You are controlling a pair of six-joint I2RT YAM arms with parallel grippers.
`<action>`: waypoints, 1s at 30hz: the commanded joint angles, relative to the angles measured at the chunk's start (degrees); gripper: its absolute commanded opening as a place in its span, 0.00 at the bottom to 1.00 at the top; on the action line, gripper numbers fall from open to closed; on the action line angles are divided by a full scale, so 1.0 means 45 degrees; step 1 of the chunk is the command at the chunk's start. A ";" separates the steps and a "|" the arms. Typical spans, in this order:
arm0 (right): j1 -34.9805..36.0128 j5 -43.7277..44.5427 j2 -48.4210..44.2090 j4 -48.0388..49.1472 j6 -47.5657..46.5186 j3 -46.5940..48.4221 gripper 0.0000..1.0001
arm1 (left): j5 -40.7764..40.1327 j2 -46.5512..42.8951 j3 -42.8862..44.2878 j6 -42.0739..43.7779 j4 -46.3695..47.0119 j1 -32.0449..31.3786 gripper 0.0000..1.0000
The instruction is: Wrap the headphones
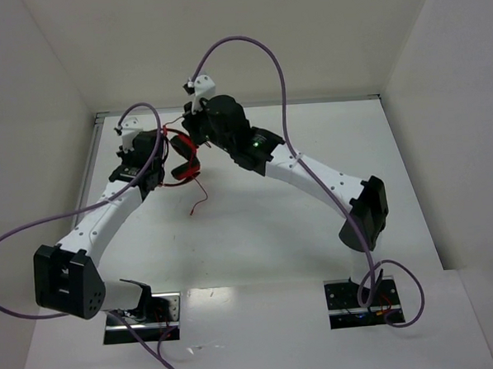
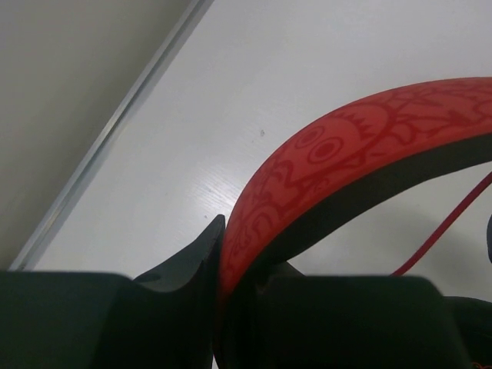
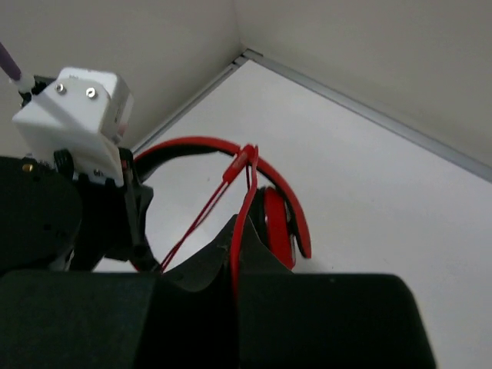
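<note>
The red and black headphones [image 1: 183,159] hang between my two arms above the white table. My left gripper [image 2: 219,254] is shut on the red patterned headband [image 2: 346,154]. My right gripper [image 3: 237,257] is shut on the thin red cable [image 3: 243,207], which runs up over the headband [image 3: 200,144] beside a red ear cup [image 3: 278,228]. The loose cable end [image 1: 199,199] hangs down to the table in the top view. The left gripper's body [image 3: 73,123] shows at the left of the right wrist view.
White walls close the table at the back and both sides, with a metal strip [image 2: 115,131] along the left wall's foot. Thick purple robot cables [image 1: 256,52] loop over both arms.
</note>
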 commanded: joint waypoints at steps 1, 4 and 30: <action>0.0005 -0.0952 -0.1330 0.0038 0.1423 -0.0629 0.01 | -0.0904 0.0140 0.0287 -0.2193 0.2279 0.0248 0.00; 0.0122 -0.2179 -0.1934 0.0268 0.2340 -0.1604 0.01 | -0.0903 0.0628 0.0930 -0.3248 0.2458 0.0249 0.00; 0.2115 0.1995 -0.3908 0.5698 0.4256 -0.8853 0.01 | 0.4563 0.0903 0.5854 -0.6532 0.3024 0.0483 0.00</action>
